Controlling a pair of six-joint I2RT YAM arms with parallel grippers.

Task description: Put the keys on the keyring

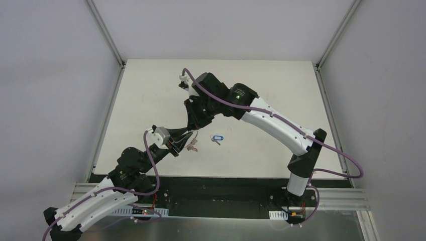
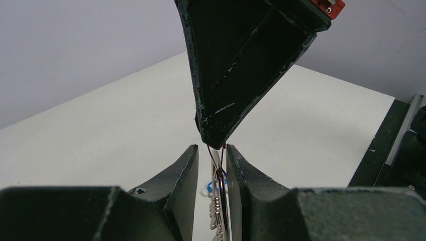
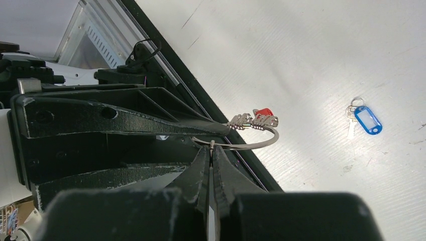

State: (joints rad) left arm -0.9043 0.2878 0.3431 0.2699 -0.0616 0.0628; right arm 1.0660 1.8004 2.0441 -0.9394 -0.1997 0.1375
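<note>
Keyring (image 3: 262, 144) in right arm's jaws (blue key (image 3: 367, 120) apart on table (image 3: 301, 55))

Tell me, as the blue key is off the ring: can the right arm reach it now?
Probably not yet: the right gripper is shut on the keyring, which the left gripper is open around. The blue key itself lies uncovered on the table.

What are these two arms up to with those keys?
The right arm holds the keyring. The left gripper is part open around it, and the right gripper pinches the wire's end. The red key looks to be on the ring already. The blue key lies loose on the table, not yet picked up.
</note>
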